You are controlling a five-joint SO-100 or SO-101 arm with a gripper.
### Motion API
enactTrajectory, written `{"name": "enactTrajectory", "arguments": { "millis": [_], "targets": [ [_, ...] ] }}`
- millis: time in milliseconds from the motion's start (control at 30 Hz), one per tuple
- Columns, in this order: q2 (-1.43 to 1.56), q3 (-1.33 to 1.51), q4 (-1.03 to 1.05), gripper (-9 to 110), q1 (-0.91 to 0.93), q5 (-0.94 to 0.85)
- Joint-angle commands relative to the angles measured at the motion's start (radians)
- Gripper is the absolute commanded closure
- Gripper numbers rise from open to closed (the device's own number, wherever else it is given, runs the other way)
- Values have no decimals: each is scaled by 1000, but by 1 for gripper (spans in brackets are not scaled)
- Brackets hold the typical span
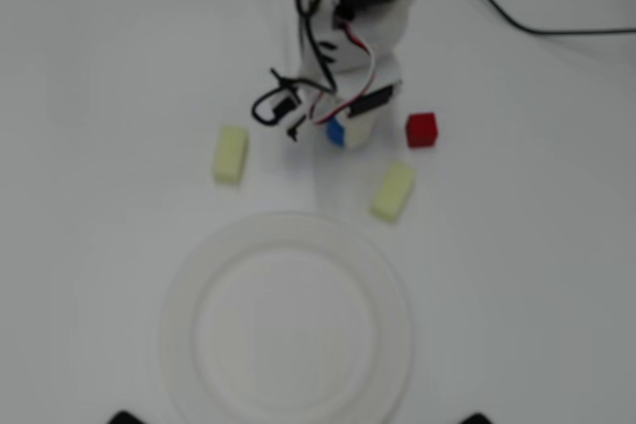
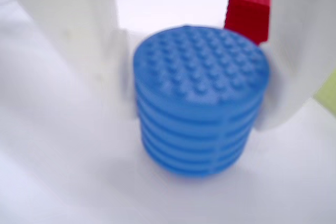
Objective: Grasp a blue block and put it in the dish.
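The blue block [image 2: 199,103] is a short ribbed cylinder with a studded top, standing on the white table. In the wrist view it fills the space between my two white fingers [image 2: 79,30], which press against its left and right sides. My gripper [image 2: 195,114] is shut on it at table level. In the overhead view only a blue corner of the block [image 1: 335,132] shows under the gripper [image 1: 350,130]. The dish [image 1: 179,320], a large white plate, lies toward the bottom of the overhead view, well apart from the gripper.
A red cube [image 1: 421,129] sits just right of the gripper and shows behind the block in the wrist view [image 2: 248,11]. Two pale yellow blocks lie at the left [image 1: 231,154] and lower right [image 1: 394,191]. A black cable [image 1: 517,17] runs at the top right.
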Motion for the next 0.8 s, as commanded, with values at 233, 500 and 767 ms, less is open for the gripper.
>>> {"name": "enactTrajectory", "arguments": {
  "millis": [233,500,767],
  "targets": [
    [595,207,-440,101,141,-179],
    [500,121,-577,101,133,-219],
    [133,-156,-618,101,127,-190]
  ]
}}
